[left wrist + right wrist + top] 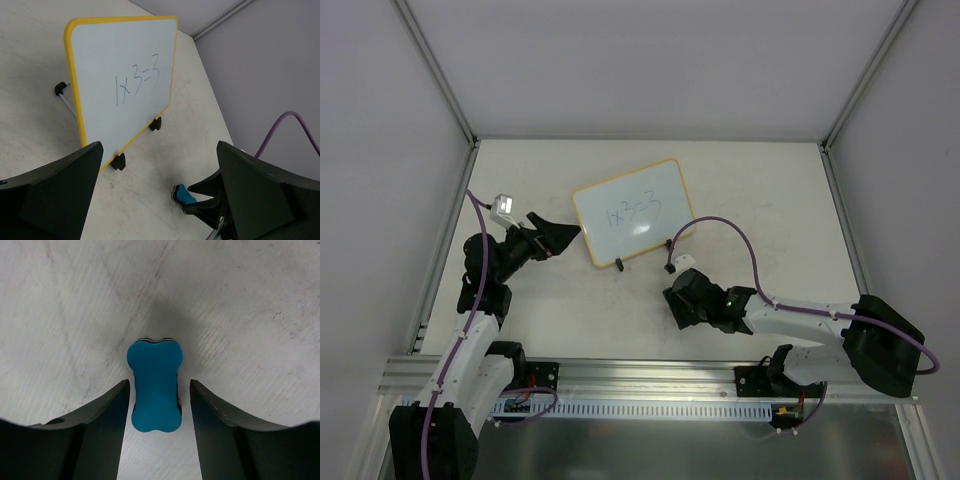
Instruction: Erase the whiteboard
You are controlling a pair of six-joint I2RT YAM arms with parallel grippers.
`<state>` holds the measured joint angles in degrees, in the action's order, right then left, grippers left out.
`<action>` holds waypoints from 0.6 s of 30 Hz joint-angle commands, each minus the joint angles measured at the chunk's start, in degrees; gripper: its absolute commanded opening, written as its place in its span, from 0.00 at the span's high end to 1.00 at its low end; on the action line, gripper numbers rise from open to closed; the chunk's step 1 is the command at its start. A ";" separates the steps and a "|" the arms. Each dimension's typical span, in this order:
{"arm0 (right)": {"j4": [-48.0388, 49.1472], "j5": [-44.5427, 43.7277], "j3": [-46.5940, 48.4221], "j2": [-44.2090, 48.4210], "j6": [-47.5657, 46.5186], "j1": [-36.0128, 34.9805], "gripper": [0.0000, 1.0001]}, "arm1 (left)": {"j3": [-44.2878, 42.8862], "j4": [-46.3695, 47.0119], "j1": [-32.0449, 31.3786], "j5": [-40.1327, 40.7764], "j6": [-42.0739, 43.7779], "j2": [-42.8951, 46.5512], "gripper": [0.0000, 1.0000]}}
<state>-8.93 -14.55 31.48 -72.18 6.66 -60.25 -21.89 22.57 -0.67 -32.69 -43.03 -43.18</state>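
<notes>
The whiteboard [632, 212] stands tilted on two black clip feet at mid table, yellow-framed, with "1x3=3" written on it; it fills the upper left part of the left wrist view [125, 75]. My left gripper [565, 240] hovers open just left of it, nothing between its fingers [159, 150]. A small blue bone-shaped eraser [155, 390] lies flat on the table in front of the board. My right gripper [159, 382] straddles it, one finger on each side, with narrow gaps still showing. In the top view the right gripper [675, 300] hides the eraser; the left wrist view shows the eraser's tip [186, 195].
A purple cable [730, 228] loops over the table right of the board. Grey enclosure walls and metal posts [440, 75] bound the table on the left, back and right. An aluminium rail [650, 378] runs along the near edge.
</notes>
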 commanded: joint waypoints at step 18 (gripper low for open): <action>-0.04 0.66 1.91 -2.17 2.48 -0.31 0.70 | 0.88 1.51 3.04 -0.09 0.05 -0.24 0.01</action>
<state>-8.86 -13.91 31.66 -74.54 8.05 -60.25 -21.61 22.41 1.63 -32.36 -43.05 -43.20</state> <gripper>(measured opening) 0.352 0.990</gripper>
